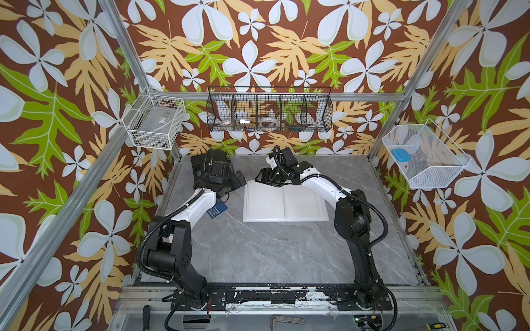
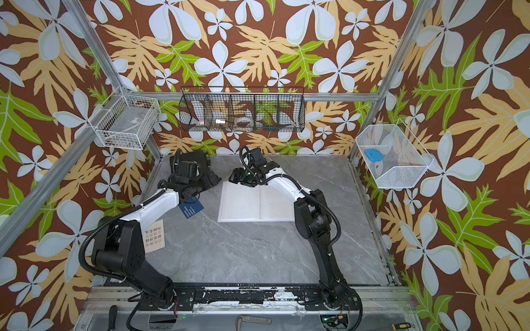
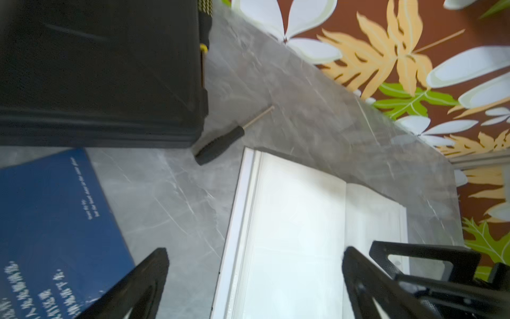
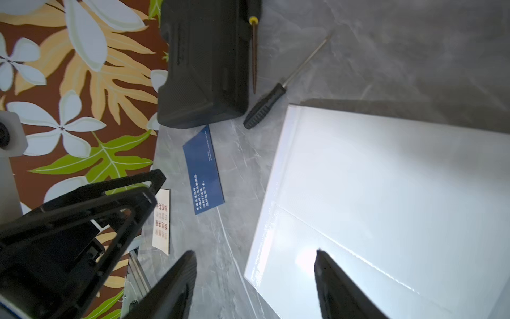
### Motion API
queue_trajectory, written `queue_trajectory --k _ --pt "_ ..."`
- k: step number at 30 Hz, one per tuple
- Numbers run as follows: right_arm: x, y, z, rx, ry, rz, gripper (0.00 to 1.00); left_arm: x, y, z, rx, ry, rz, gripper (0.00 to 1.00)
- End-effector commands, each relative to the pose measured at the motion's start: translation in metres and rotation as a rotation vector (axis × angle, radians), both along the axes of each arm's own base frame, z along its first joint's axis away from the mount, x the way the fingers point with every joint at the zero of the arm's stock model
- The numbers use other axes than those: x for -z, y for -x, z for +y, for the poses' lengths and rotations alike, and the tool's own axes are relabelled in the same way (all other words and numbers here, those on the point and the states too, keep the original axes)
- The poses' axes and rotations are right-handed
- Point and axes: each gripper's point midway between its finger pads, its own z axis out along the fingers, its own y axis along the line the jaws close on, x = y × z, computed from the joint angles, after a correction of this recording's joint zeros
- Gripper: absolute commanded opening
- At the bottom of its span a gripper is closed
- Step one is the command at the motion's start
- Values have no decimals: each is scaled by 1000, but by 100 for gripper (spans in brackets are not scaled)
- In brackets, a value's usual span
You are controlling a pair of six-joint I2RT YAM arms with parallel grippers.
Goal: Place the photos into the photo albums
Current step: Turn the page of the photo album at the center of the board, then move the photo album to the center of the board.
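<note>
Now, photo album [image 1: 285, 205]: lies open on the grey surface [image 1: 258, 252], both white pages bare in both top views.
Navy photo [image 2: 191, 210]: flat on the surface, left of the album and apart from it, partly under the left arm.
Cream photo [image 2: 155, 236]: near the surface's left edge, beside the left arm.
Left gripper [image 3: 255, 251]: jaws spread wide, empty, over the album's left edge.
Right gripper [image 4: 254, 252]: jaws apart, nothing between them, above the album's far left corner.
Black case [image 1: 206, 163]: far left corner, a screwdriver [image 4: 265, 107] just beside it.
</note>
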Motion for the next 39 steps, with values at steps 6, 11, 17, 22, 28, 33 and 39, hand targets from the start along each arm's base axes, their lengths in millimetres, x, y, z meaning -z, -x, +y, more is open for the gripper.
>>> queue_trajectory --k 6,11,17,22,28,33,39 --pt "3 -10 -45 83 90 -45 74 59 10 -23 164 20 169 100" --pt "19 -20 -96 181 141 -50 74 99 15 -31 219 -37 242 100" --pt "35 -21 -131 246 203 -42 74 131 19 -55 298 8 299 100" --pt "40 -23 -152 284 220 -45 75 142 32 -89 388 53 326 100" --pt "41 -25 -166 294 223 -48 75 126 43 -140 466 211 300 100" --pt "43 -30 -166 276 228 -63 75 98 36 -169 474 276 231 100" --pt "48 -39 -144 217 153 -60 74 55 29 -117 308 141 139 100"
